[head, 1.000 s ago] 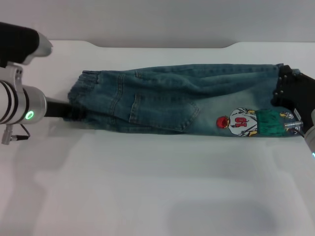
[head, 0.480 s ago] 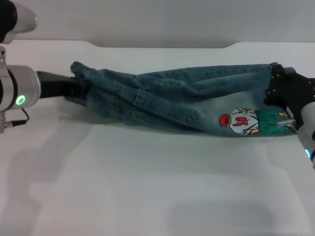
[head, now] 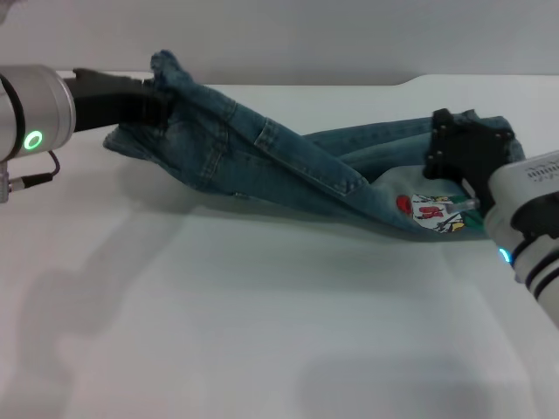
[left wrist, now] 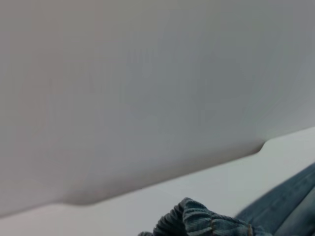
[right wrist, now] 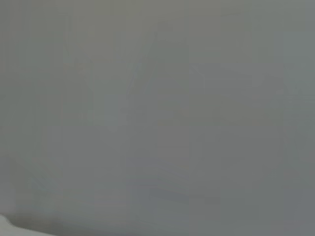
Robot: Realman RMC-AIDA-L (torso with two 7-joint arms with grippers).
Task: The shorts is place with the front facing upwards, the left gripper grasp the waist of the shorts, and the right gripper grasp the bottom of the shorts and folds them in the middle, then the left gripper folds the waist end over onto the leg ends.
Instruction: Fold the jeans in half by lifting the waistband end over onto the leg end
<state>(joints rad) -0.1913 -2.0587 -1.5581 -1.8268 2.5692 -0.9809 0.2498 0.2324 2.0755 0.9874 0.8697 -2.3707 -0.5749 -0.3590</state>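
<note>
1. Now the left gripper (head: 150, 103) is clenched on the waist (head: 166, 74) of the shorts (head: 279, 161); compared with 1 second ago it has carried that gathered band up off the white table (head: 262, 332), so the waist rides just above its fingers and the denim slopes away and down toward the other arm.
2. Over the same interval the right gripper (head: 463, 153) has stayed at about the same height. It hovers over the bottom of the shorts (head: 441, 209), the cartoon print showing just beneath it, but whether its fingers pinch the hem I cannot tell.
3. The shorts were lying flat and already doubled lengthwise; the waist half now hangs in the air from the left gripper while the leg half rests on the table below the right gripper.
4. My reading: the lengthwise fold is done and the 2nd fold has begun, with the waist due to travel across to the leg ends.
5. The left wrist view catches only a ruffle of waistband and some more denim at the right.
</note>
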